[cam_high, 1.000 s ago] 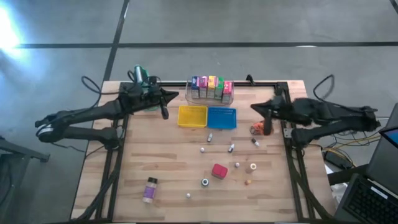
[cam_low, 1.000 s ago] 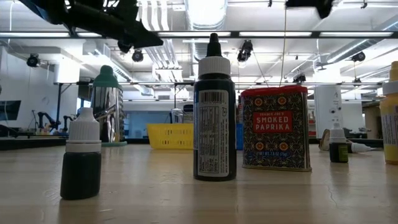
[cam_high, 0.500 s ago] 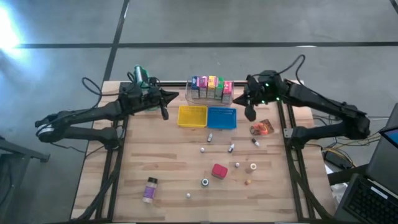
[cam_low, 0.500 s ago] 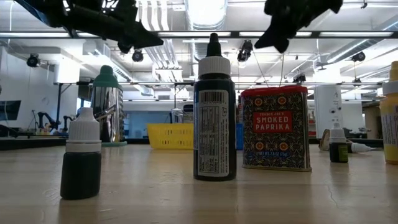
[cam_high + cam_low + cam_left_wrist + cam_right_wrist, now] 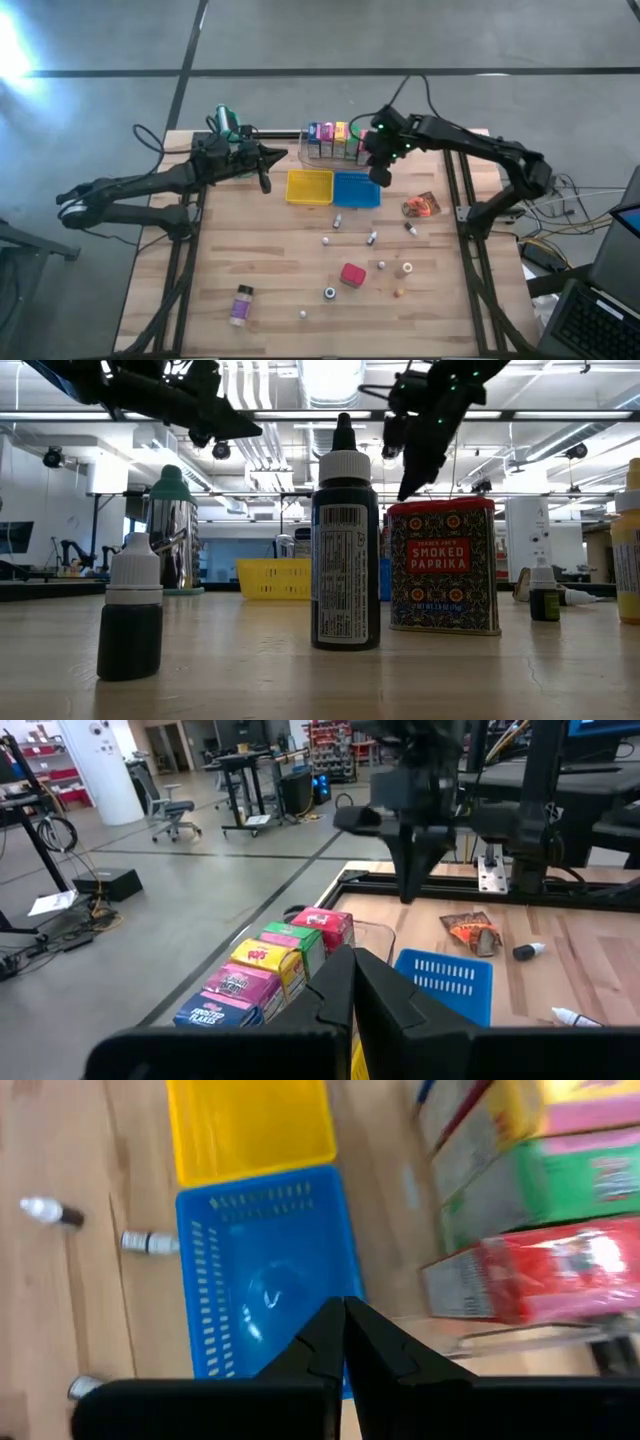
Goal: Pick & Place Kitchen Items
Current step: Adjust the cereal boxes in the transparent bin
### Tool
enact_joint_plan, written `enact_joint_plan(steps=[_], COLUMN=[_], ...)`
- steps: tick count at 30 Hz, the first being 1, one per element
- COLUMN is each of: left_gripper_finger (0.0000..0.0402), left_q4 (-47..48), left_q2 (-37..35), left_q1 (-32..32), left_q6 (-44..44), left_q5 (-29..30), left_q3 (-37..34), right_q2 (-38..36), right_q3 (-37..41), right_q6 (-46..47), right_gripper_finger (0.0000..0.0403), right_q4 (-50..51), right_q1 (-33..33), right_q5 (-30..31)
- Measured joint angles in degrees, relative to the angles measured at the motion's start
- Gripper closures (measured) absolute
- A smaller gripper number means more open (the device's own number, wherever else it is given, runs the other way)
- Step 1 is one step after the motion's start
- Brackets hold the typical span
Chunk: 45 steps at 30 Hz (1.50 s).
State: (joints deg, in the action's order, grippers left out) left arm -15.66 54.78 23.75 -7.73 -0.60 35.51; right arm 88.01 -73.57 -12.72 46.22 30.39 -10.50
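Note:
Several colourful cartons (image 5: pixel 340 142) stand in a row inside a clear bin at the far middle of the table. The red carton (image 5: pixel 540 1270) is at the row's right end. My right gripper (image 5: pixel 381 179) is shut and holds nothing. It slants down over the far right corner of the blue tray (image 5: pixel 356 190), just beside that carton. My left gripper (image 5: pixel 266 183) hangs level and shut above the table, left of the yellow tray (image 5: pixel 309 187). An orange pouch (image 5: pixel 420 205) and a red block (image 5: pixel 352 275) lie on the wood.
Small bottles (image 5: pixel 372 238) and tiny pieces are scattered over the table's middle. A purple-labelled jar (image 5: pixel 242 303) lies at the near left. A tall container with a teal top (image 5: pixel 225 125) stands at the far left. A paprika tin (image 5: pixel 443 565) and a dark bottle (image 5: pixel 345 540) stand close in the low view.
My right gripper has swung from the table's right edge toward the far middle. It has sunk a lot and tipped from nearly level to slanting down, and now hangs over the blue tray beside the cartons. It has stayed shut. Nothing on the table has moved.

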Motion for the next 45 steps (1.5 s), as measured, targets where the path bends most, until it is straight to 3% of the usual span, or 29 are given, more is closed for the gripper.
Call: enact_joint_plan(steps=[20,24,38,45], left_gripper_finger=[0.0392,0.0392,0.0392,0.0392], left_q4=[-0.22,-0.19,-0.19,-0.22], left_q2=[0.02,0.02,0.02,0.02], left_q1=[-0.02,-0.02,0.0,-0.02], left_q6=[-0.02,-0.02,0.21,0.62], left_q5=[0.0,0.0,0.0,0.0], left_q3=[-0.02,-0.02,-0.07,-0.07], right_q2=[9.49,10.12,10.38,10.35], right_q3=[-1.26,-1.21,-1.13,-0.99], right_q6=[-1.43,-2.18,-2.72,-2.98], right_gripper_finger=[0.0395,0.0395,0.0395,0.0395], right_q4=[-5.46,-7.42,-10.91,-12.09], right_q1=[3.93,5.08,6.99,7.19], right_q5=[1.61,4.53,4.7,8.02])
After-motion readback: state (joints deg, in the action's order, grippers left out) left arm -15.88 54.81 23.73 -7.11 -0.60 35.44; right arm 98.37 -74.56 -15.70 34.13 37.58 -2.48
